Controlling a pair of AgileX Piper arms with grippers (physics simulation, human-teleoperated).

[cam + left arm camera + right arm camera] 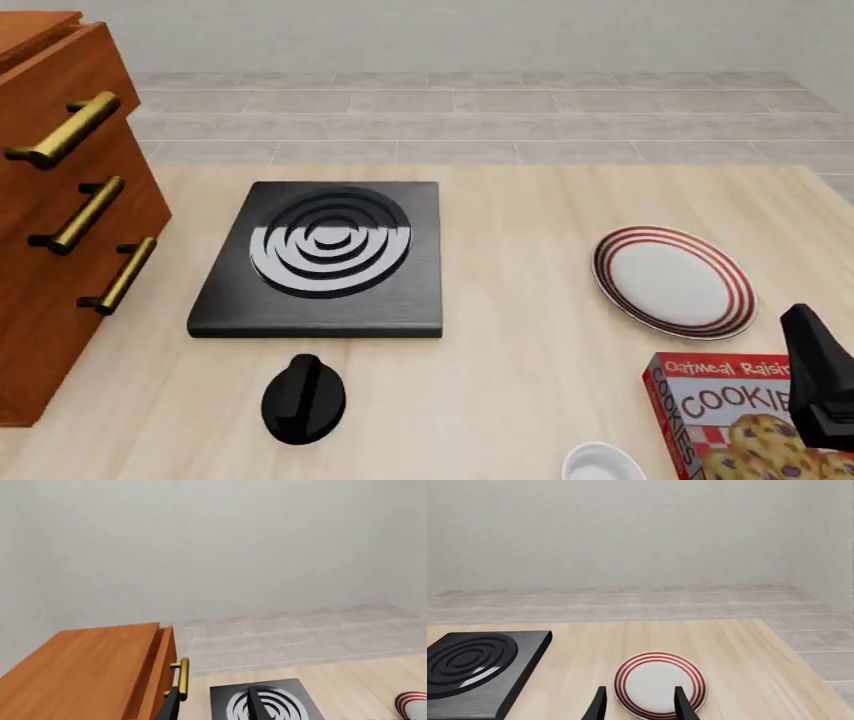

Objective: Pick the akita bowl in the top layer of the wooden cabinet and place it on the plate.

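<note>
The wooden cabinet (54, 260) stands at the table's left edge with three brass-handled drawers. The top layer (60, 95) shows its front and handle (182, 677); its inside is hidden, and so is the akita bowl. The plate (674, 280), white with red rings, lies on the right side of the table. My left gripper (304, 370) hovers in front of the stove, open, fingers (173, 706) empty and to the right of the cabinet. My right gripper (639, 707) is open and empty, just short of the plate (659, 684).
A black square stove (320, 255) with a ringed burner sits mid-table between the cabinet and the plate. A cookie box (741, 425) and a plain white bowl (603, 466) stand at the front right, by the right arm.
</note>
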